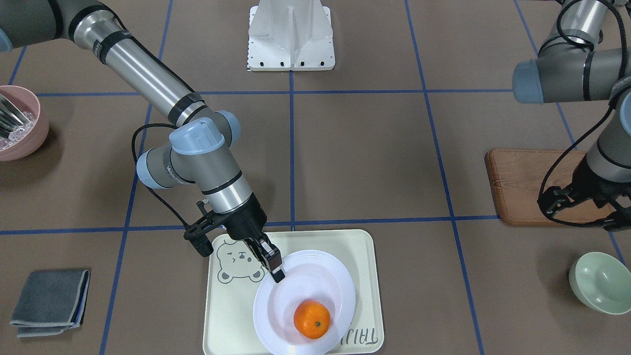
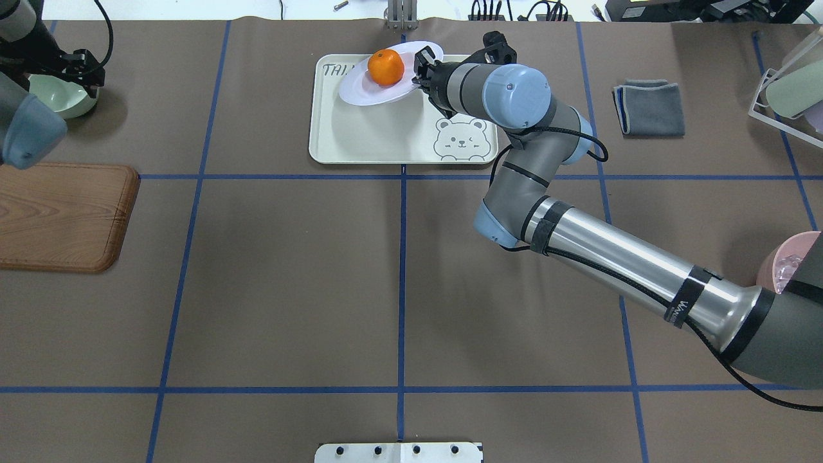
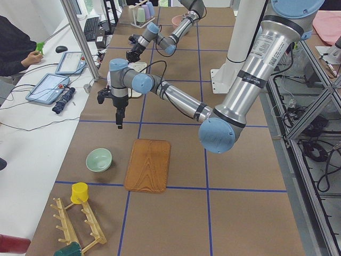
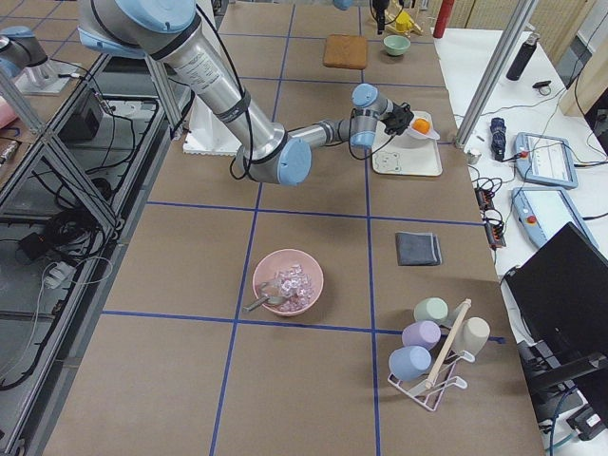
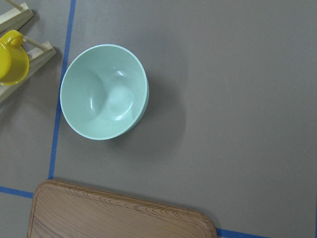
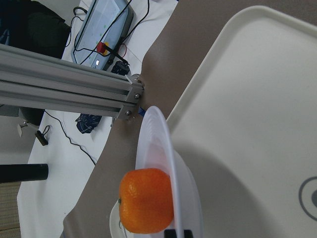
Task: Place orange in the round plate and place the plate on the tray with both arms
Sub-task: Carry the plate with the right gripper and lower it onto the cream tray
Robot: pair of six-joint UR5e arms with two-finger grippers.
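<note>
The orange (image 1: 311, 319) lies in the sunken centre of the round plate (image 1: 315, 276). My right gripper (image 1: 273, 266) is shut on the plate's rim on the robot's side and holds it tilted over the tray (image 1: 231, 315). Whether the plate's low edge touches the tray I cannot tell. In the overhead view the plate (image 2: 360, 90) sits over the tray's (image 2: 386, 141) far half, away from the bear drawing. The right wrist view shows the orange (image 6: 146, 199) against the plate (image 6: 158, 144) seen edge-on. My left gripper (image 2: 82, 67) hangs far off above the green bowl; its jaws are unclear.
A wooden board (image 1: 532, 187) and a pale green bowl (image 1: 601, 282) lie under the left arm. A pink bowl (image 1: 19, 123) with clear pieces, a folded grey cloth (image 1: 49, 301) and a white mount (image 1: 291, 34) are on the table. A cup rack (image 4: 432, 351) stands near the right end.
</note>
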